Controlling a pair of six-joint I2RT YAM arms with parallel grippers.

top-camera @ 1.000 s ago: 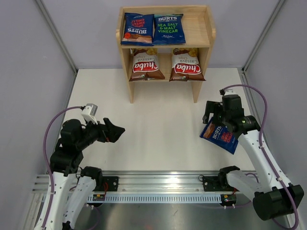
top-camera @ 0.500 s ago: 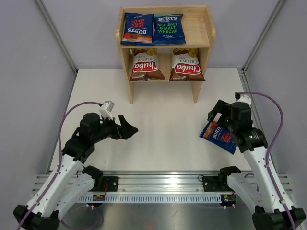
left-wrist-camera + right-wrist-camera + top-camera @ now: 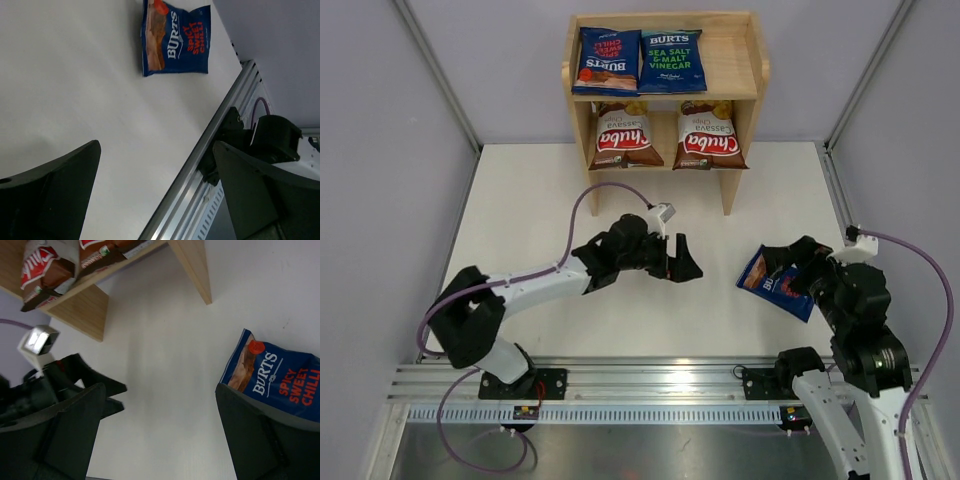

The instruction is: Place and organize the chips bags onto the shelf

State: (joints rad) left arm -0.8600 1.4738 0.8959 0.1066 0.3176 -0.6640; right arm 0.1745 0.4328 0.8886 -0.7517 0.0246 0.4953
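On the table (image 3: 550,200), right of centre | last Burts bag (image 3: 767,278) is seen lying flat, four others set on the shelf (image 3: 750,60) | right pincer (image 3: 160,390) is drawn back, gaping, empty | left pincer (image 3: 685,258) is swung in toward it, gaping, empty | pickup by left is judged next

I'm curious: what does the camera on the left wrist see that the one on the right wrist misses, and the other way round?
Only the left wrist view shows the metal rail along the table's near edge and a black arm base by it. Only the right wrist view shows the wooden shelf, the two Chuba bags on its lower tier, and the left gripper, open and holding nothing. Both show the blue Burts bag lying flat on the white table.
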